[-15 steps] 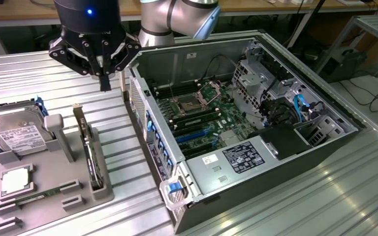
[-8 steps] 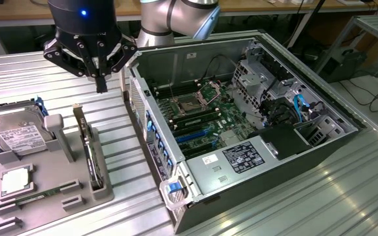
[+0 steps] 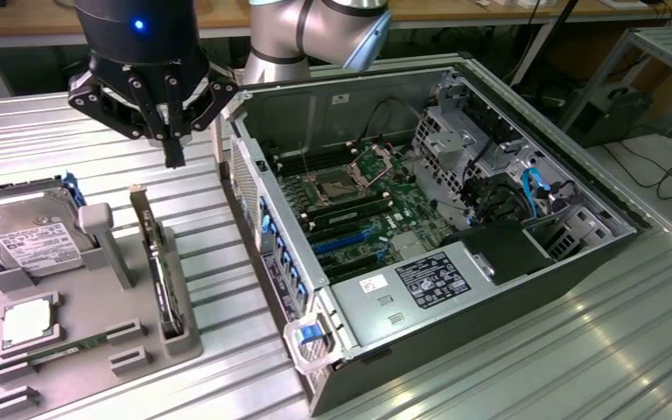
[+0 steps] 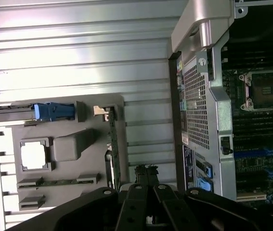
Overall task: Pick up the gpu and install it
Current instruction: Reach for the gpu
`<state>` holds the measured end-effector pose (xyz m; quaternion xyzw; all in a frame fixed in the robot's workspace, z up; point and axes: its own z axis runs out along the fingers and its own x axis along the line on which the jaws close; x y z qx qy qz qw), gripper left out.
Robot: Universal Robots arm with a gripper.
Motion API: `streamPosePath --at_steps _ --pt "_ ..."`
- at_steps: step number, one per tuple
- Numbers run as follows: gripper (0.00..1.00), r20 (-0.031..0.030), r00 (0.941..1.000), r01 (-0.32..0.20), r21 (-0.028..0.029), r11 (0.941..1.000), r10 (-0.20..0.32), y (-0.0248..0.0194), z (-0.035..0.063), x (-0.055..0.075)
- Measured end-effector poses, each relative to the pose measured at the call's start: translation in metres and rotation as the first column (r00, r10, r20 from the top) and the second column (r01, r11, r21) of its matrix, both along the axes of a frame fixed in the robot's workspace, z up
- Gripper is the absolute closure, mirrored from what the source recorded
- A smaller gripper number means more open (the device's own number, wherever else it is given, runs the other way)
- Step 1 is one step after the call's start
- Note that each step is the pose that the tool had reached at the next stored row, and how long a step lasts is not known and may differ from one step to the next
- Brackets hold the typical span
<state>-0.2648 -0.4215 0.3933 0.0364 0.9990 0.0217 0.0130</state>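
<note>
Gpu (image 3: 158, 262) stands on edge in the grey holder (image 3: 186, 346); my gripper (image 3: 174, 159) hangs above that holder, fingers together, empty.

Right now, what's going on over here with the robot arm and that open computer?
A single robot arm is working on fitting a gpu into the open computer case. Its pincer hangs shut and empty, roughly between the grey parts holder and the case. The gpu stands on edge in the holder, not yet picked up, with a hard drive in the same holder.
</note>
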Motion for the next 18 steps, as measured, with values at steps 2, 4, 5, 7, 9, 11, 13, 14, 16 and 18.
streamPosePath --at_steps 2,4,5,7,9,11,13,14,16,18 --pt "0.89 -0.0001 1.0000 0.000 0.0000 1.0000 0.000 -0.0010 0.0000 -0.001" --pt "0.89 0.0000 1.0000 0.000 0.0000 1.0000 0.000 -0.0023 0.0000 -0.003" --pt "0.89 0.0000 1.0000 0.000 0.0000 1.0000 0.000 -0.0032 -0.0001 -0.004" --pt "0.89 0.0000 1.0000 0.000 0.0001 1.0000 0.000 -0.0054 -0.0002 -0.006" --pt "0.89 0.0000 1.0000 0.000 0.0000 1.0000 0.000 -0.0079 -0.0002 -0.008" --pt "0.89 0.0000 1.0000 0.000 0.0001 1.0000 0.000 -0.0102 -0.0003 -0.011" --pt "0.89 0.0000 1.0000 0.000 0.0001 1.0000 0.000 -0.0123 -0.0003 -0.013" --pt "0.89 0.0000 1.0000 0.000 0.0001 1.0000 0.000 -0.0132 -0.0003 -0.014" --pt "0.89 0.0000 1.0000 0.000 0.0001 1.0000 0.000 -0.0151 -0.0004 -0.016" --pt "0.89 0.0001 1.0000 -0.001 0.0002 1.0000 0.001 -0.0169 -0.0005 -0.018"
